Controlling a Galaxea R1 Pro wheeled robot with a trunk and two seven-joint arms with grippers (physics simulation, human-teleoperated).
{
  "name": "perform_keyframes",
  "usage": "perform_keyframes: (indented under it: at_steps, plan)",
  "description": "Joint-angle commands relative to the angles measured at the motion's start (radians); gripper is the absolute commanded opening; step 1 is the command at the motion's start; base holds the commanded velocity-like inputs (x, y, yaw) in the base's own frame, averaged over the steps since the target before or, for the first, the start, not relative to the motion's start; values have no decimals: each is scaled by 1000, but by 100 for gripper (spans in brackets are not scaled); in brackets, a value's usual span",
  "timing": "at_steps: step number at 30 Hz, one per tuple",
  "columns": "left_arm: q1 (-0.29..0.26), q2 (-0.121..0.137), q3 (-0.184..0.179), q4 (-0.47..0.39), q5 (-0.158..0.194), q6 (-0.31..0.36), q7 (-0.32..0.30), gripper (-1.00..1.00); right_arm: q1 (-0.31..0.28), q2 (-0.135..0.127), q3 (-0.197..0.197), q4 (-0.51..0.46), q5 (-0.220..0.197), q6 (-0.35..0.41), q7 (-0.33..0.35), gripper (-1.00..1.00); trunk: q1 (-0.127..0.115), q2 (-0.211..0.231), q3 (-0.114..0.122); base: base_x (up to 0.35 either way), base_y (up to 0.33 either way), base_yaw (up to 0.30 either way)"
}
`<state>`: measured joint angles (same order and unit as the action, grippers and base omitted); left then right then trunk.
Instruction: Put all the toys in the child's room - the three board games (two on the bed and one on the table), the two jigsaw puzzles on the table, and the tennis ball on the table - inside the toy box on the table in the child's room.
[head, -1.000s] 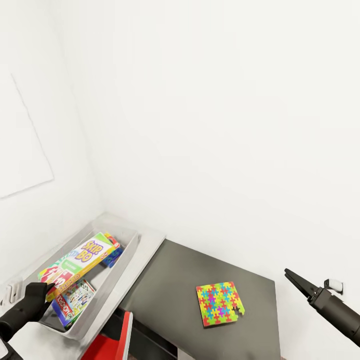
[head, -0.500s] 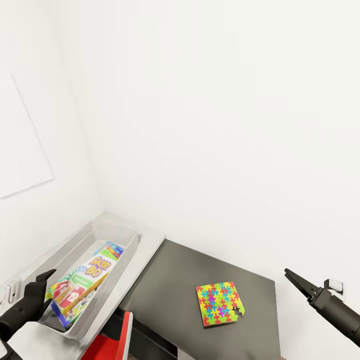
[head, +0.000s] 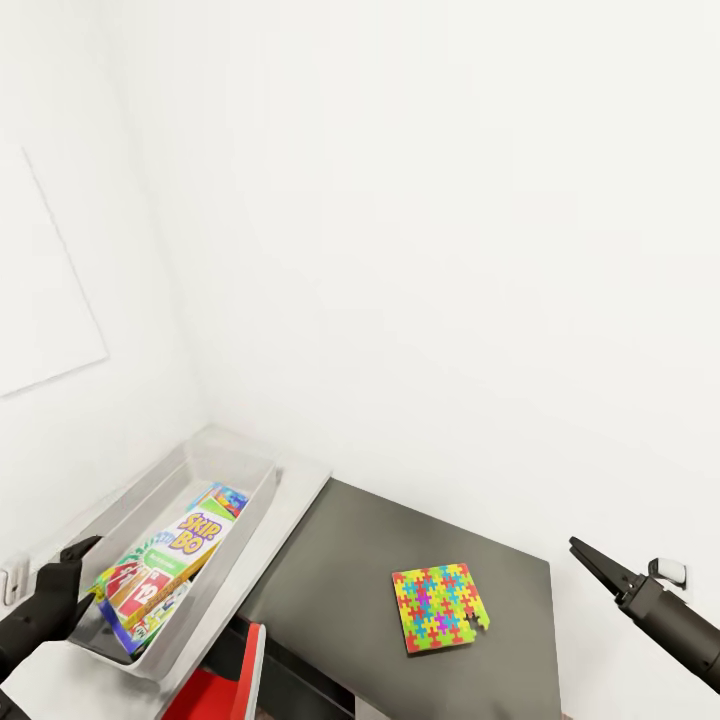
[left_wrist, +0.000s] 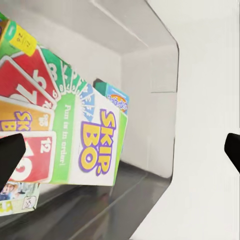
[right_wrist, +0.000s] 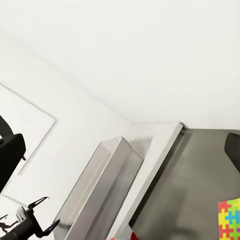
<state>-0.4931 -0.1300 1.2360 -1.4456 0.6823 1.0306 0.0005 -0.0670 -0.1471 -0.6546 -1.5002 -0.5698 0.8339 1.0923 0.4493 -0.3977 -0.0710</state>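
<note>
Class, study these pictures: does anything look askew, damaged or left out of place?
The jigsaw puzzle lies alone on the dark lower table, one corner piece sticking out. The Skip-Bo box rests tilted on other games in the toy box.

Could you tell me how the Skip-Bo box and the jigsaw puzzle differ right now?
The Skip-Bo box lies inside the toy box, tilted on other game boxes; the jigsaw puzzle lies flat on the dark lower table section. The Skip-Bo box is an oblong with lettering; the puzzle is a smaller square of interlocked pieces. Both are brightly multicoloured.
</note>
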Motion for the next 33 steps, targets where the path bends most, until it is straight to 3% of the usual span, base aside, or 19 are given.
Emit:
perform_keyframes:
  at_steps: [1, 3, 6, 7, 8, 10, 11, 13, 17, 18, 19, 23, 25, 30, 32, 33]
  plan:
    - [-1, 7, 3, -1, 31, 8, -2, 100, -1, 0, -1, 0, -2, 5, 2, 100, 1, -2, -2, 0, 0, 0]
    - [1, 21, 0, -1, 71, 9, -4, 100, -1, 0, -2, 0, -2, 5, 2, 100, 1, -2, -2, 0, 0, 0]
    - [12, 78, -18, 0, 196, 14, -6, 100, -1, 0, -5, 0, -2, 4, 4, 100, 1, -2, -2, 0, 0, 0]
    - [14, 91, -26, 1, 222, 16, -6, 100, -1, 0, -6, 0, -2, 3, 5, 100, 1, -2, -2, 0, 0, 0]
    - [23, 119, -48, 1, 274, 17, -7, 100, -1, 1, -6, 0, -2, 2, 6, 100, 1, -2, -2, 0, 0, 0]
    - [40, 150, -79, 1, 328, 17, -8, 100, -1, 1, -7, 1, -2, 1, 8, 100, 1, -2, -2, 0, 0, 0]
    - [65, 184, -116, 3, 385, 17, -9, 100, -1, 1, -7, 1, -2, 1, 10, 100, 1, -2, -2, 0, 0, 0]
    - [98, 220, -157, 5, 445, 17, -9, 100, -1, 1, -8, 1, -2, 0, 11, 100, 1, -2, -2, 0, 0, 0]
    - [241, 372, -329, 12, 727, 17, -11, 100, -1, 1, -8, 2, -2, -2, 12, 100, 1, -2, -2, 0, 0, 0]
    - [256, 390, -346, 13, 761, 17, -12, 100, -1, 1, -8, 2, -2, -2, 12, 100, 1, -2, -2, 0, 0, 0]
    - [280, 422, -374, 16, 820, 17, -13, 100, -1, 1, -8, 2, -2, -2, 13, 100, 1, -2, -2, 0, 0, 0]
    - [345, 481, -419, 24, 915, 17, -15, 100, -1, 1, -8, 3, -2, -2, 13, 100, 1, -2, -2, 0, 0, 0]
    - [369, 491, -430, 26, 933, 17, -16, 100, -1, 1, -8, 3, -2, -2, 14, 100, 1, -2, -2, 0, 0, 0]
    - [392, 500, -475, 28, 945, 17, -17, 100, -1, 2, -8, 3, -2, -2, 14, 100, 1, -2, -2, 0, 0, 0]
    - [404, 510, -503, 28, 946, 17, -18, 100, -1, 2, -8, 3, -2, -3, 14, 100, 1, -2, -2, 0, 0, 0]
    - [420, 527, -523, 26, 945, 17, -18, 100, -1, 2, -8, 2, -2, -3, 14, 100, 1, -2, -2, 0, 0, 0]
